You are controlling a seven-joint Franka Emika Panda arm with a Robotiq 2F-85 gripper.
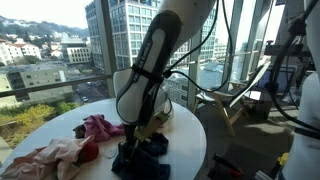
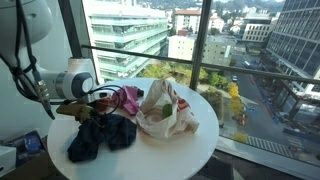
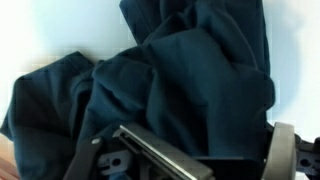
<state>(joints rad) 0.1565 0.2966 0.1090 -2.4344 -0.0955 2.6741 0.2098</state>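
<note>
Hanging spread and empty, the fingers [image 3: 283,150] straddle a dark blue cloth [image 3: 180,80], which lies crumpled directly beneath and ahead of them and fills the wrist view. Whether the tips touch it cannot be told. Its bunched length runs from lower left to upper right there. It rests near the rim of the round white worktop [image 1: 188,135]. A magenta cloth [image 2: 128,97] lies just beside it, with a white plastic bag [image 2: 160,112] beyond. Nothing blocks the way down.
</note>
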